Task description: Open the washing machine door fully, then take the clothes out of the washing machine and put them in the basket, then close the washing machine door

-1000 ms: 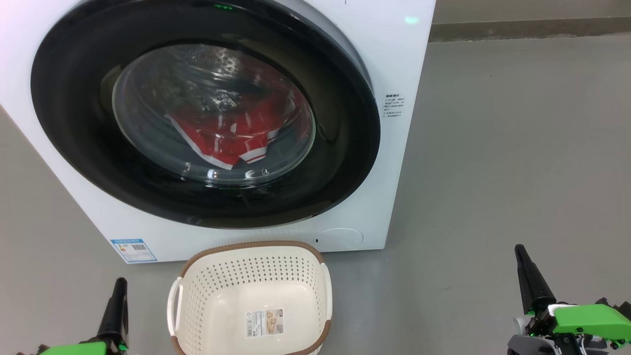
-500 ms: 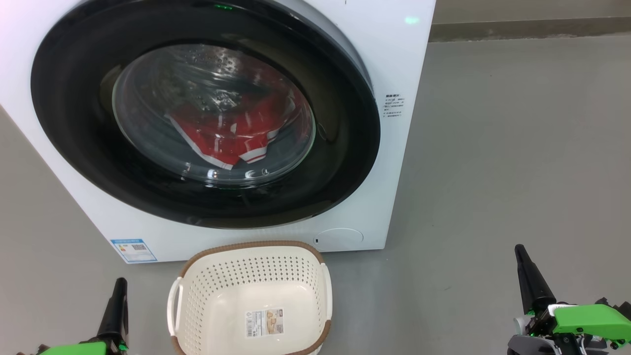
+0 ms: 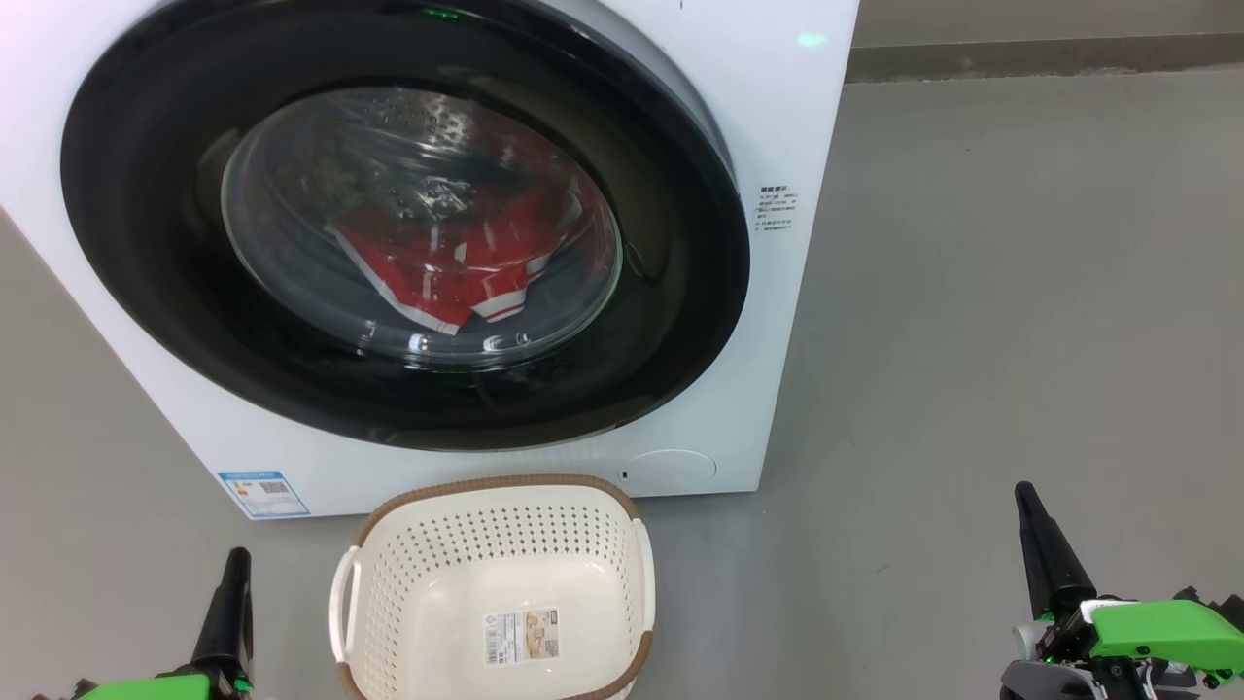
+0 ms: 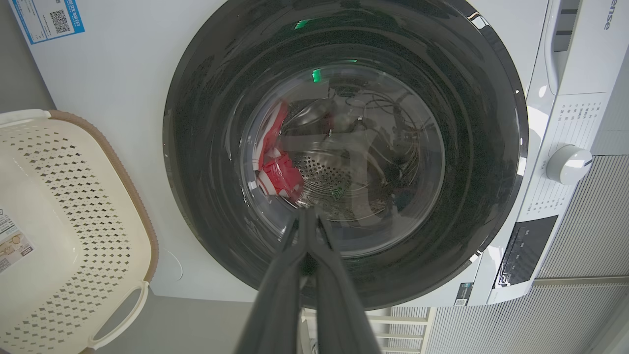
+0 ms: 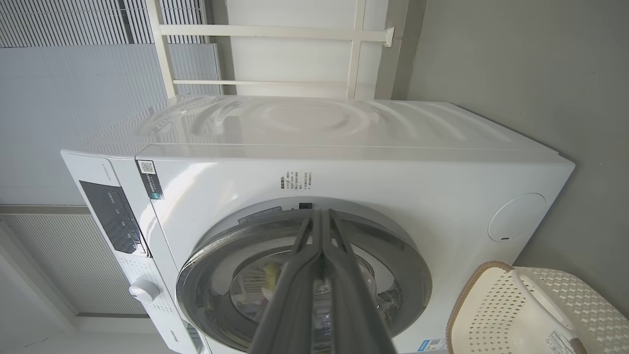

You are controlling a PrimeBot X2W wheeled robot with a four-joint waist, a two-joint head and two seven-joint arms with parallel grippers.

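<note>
grey floor bears washing machine and basket

Left pincer and right pincer sit low, well apart (both closed tight), pointing forward.

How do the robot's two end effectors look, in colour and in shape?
The left end effector and the right end effector each have two long, dark, tapering fingers ending in a narrow tip. Behind the fingers sits a bright green housing; under the right one there is a grey part.
</note>
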